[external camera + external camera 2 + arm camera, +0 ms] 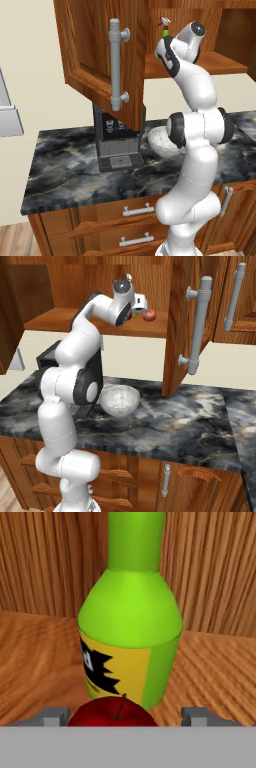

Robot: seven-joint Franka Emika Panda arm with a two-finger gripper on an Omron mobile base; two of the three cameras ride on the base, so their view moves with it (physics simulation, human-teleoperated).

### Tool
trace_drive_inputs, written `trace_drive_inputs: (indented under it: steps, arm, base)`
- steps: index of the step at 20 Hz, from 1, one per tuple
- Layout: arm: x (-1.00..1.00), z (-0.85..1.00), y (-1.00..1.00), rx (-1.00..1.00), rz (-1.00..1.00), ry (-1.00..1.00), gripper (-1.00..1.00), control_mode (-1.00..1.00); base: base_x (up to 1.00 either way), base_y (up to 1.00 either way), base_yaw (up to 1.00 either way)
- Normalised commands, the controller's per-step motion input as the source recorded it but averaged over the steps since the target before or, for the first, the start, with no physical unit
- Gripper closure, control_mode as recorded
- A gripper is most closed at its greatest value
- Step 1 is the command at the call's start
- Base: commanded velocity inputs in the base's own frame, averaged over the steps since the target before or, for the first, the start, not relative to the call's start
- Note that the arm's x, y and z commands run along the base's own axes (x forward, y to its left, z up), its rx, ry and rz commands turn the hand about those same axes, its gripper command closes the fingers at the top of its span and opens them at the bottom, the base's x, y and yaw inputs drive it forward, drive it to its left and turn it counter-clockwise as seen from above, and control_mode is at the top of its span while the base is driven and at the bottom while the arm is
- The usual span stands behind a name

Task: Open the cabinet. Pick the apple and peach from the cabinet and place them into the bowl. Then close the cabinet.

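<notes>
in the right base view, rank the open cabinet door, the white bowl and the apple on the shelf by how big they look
1. The open cabinet door, tallest by far, though it is also nearest the camera.
2. The bowl on the counter.
3. The apple, a small reddish ball beside the gripper.

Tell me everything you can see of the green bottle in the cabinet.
The green bottle stands upright on the wooden shelf of the open cabinet, near its back wall. It looks like smooth, bright green plastic: a narrow straight neck widening to a rounded shoulder and broad body, with a yellow label bearing a jagged black mark. Its top is cut off. A red apple sits directly in front; whether they touch is unclear.
</notes>
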Motion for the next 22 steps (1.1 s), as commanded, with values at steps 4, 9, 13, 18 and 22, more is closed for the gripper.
trace_drive_inputs:
  steps: [4,9,13,18,22]
  arm:
    - [0.00,-0.01,0.00,0.00,0.00,0.00,1.00,-1.00]
    - [-0.14,0.00,0.00,0.00,0.00,0.00,1.00,-1.00]
    - [-0.66,0.00,0.00,0.00,0.00,-0.01,1.00,-1.00]
    - [-1.00,-0.06,0.15,0.00,0.00,-0.05,1.00,-1.00]
    - [-1.00,-0.20,0.33,0.00,0.00,-0.04,1.00,-1.00]
  base:
    - [0.00,0.00,0.00]
    - [0.00,0.00,0.00]
    - [0.00,0.00,0.00]
    - [0.00,0.00,0.00]
    - [0.00,0.00,0.00]
